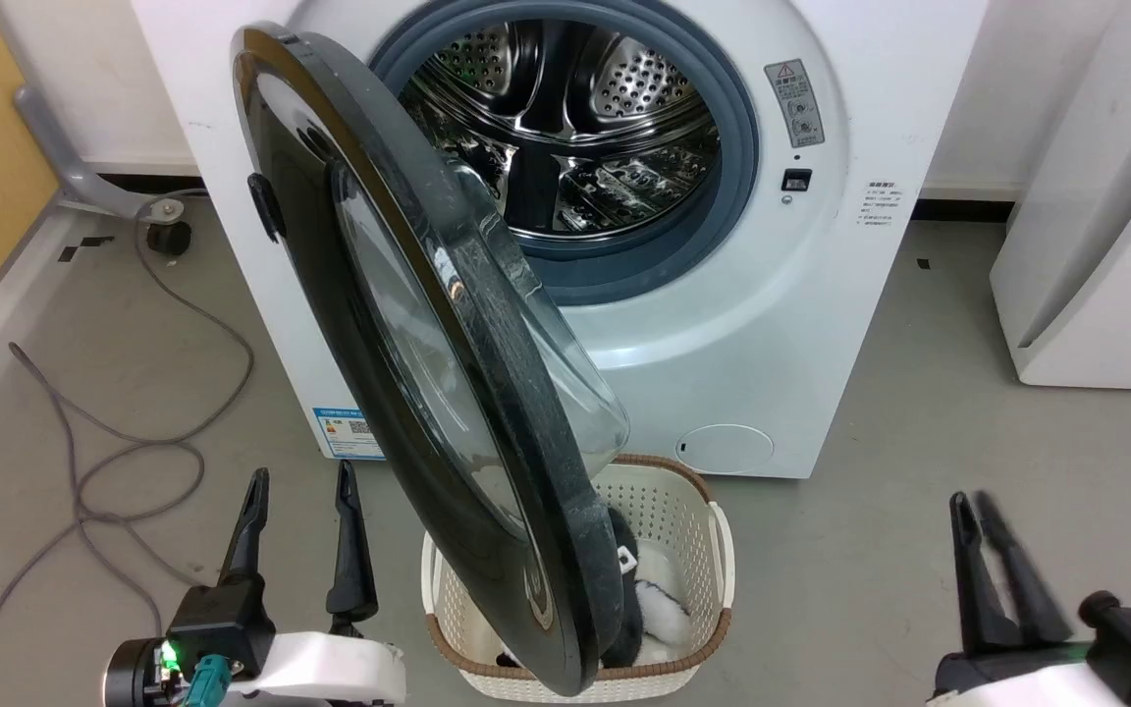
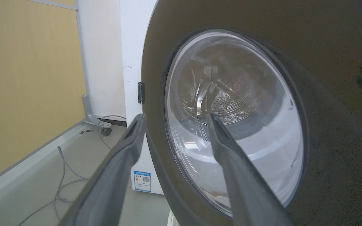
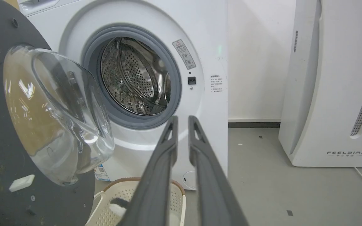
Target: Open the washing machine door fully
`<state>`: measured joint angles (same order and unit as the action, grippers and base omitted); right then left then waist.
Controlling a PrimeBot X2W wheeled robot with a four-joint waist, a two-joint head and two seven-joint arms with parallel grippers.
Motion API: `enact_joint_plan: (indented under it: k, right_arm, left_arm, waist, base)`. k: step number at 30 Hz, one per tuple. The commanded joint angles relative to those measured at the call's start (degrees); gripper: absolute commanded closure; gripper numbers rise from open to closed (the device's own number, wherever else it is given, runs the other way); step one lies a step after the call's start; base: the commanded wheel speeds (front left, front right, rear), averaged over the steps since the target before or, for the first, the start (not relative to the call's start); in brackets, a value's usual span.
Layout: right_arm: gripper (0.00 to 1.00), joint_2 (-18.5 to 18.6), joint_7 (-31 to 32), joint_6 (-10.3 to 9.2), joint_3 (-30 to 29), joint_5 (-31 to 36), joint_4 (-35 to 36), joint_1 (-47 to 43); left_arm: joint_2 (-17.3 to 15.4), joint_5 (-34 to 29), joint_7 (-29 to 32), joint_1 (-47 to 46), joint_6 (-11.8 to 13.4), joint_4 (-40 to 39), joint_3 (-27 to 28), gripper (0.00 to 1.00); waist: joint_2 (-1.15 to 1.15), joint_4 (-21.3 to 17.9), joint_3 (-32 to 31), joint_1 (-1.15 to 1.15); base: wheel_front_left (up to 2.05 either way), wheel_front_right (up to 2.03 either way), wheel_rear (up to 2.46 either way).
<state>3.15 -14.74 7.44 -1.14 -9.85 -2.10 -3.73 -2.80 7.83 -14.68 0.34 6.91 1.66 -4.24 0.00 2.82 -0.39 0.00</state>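
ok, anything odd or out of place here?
Nothing damaged or spilled. Laundry basket sits directly below the part-open washing machine door, close to its lower edge; loose grey cable sprawls on the floor at left, a snag risk.

I see bright, even indoor light, with only faint shadows on the floor (image 1: pixel 919 550). Glare streaks the glass of the washing machine door (image 1: pixel 448 324) and the steel drum (image 1: pixel 575 118). Close to the lens, the left tool (image 2: pixel 176 116) and right tool (image 3: pixel 183 117) look soft. Both wrist views bow at the edges.
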Motion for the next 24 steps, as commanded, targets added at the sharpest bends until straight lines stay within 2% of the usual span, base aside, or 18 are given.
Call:
enact_joint_plan:
  k: [1, 10, 11, 12, 13, 24]
  right_arm:
    - [0.0, -0.26, -0.26, 0.05, -0.41, -0.34, 0.61, -0.81]
    - [0.0, -0.26, -0.26, 0.05, -0.79, 1.18, 2.19, -0.92]
    - [0.0, -0.26, -0.26, 0.05, -0.95, 1.13, 2.42, -0.9]
    - [0.0, -0.26, -0.26, 0.05, -1.06, 1.06, 2.6, -0.9]
    - [0.0, -0.26, -0.26, 0.05, -1.11, 1.09, 2.78, -0.9]
    - [0.0, -0.27, -0.26, 0.05, -1.39, 1.55, 3.39, -0.96]
  left_arm:
    - [-0.08, 0.23, -0.32, 0.8, 0.06, -0.13, 0.19, 0.0]
    - [-0.08, -2.03, -0.32, 0.43, 0.56, 0.37, 0.15, 0.0]
    - [-0.08, -2.04, -0.32, 0.42, 0.6, 0.32, 0.15, 0.13]
    - [-0.08, -2.18, -0.32, 0.34, 0.64, 0.19, 0.24, 0.6]
    - [-0.08, -2.33, -0.32, 0.25, 0.63, 0.07, 0.36, 1.0]
    - [-0.08, -3.43, -0.32, -2.65, -0.94, -4.97, 2.3, 1.0]
  waist:
    - [0.0, -0.08, 0.0, 0.0]
    - [0.0, 0.11, 0.0, 0.0]
    - [0.0, 0.12, 0.0, 0.0]
    - [0.0, 0.15, 0.01, 0.0]
    - [0.0, 0.18, 0.03, 0.0]
    - [0.0, 0.37, 0.05, 0.0]
  base:
    - [0.0, 0.0, 0.0]
    - [0.0, 0.0, 0.0]
    - [0.0, 0.0, 0.0]
    - [0.0, 0.0, 0.0]
    - [0.0, 0.0, 0.0]
    - [0.0, 0.0, 0.0]
